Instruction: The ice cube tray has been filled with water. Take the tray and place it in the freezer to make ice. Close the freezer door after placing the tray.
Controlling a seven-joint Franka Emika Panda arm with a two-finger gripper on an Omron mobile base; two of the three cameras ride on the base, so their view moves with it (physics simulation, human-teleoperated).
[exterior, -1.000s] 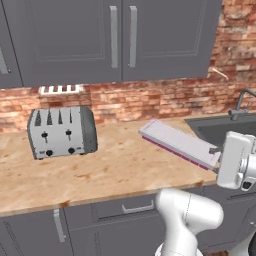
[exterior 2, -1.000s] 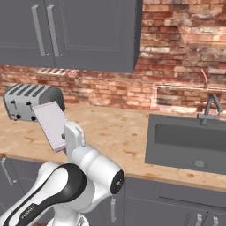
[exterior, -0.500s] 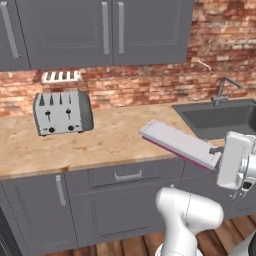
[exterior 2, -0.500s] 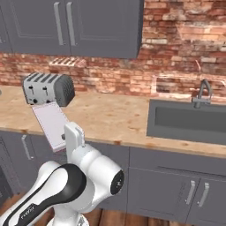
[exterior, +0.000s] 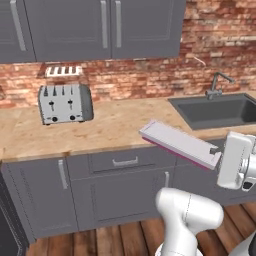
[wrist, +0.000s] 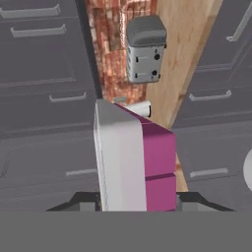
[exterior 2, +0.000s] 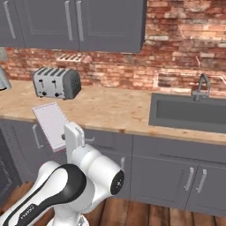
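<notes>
Hand view: the fingers are clamped on the thin lavender-white, magenta-edged ice cube tray, held clear of the wooden surface, which has receded; the carry toward the freezer is judged underway.

A red brick wall runs behind a light wooden counter. Dark grey wall cabinets with long pale handles hang above it, and matching grey base cabinets with a drawer and doors sit beneath. A chrome four-slot toaster stands on the counter near the wall, below a small white vent-like plate on the brick. To the right, a dark sink is set into the counter, with a grey tap at its back edge. The floor is reddish-brown wooden planks. The light is even and soft
</notes>
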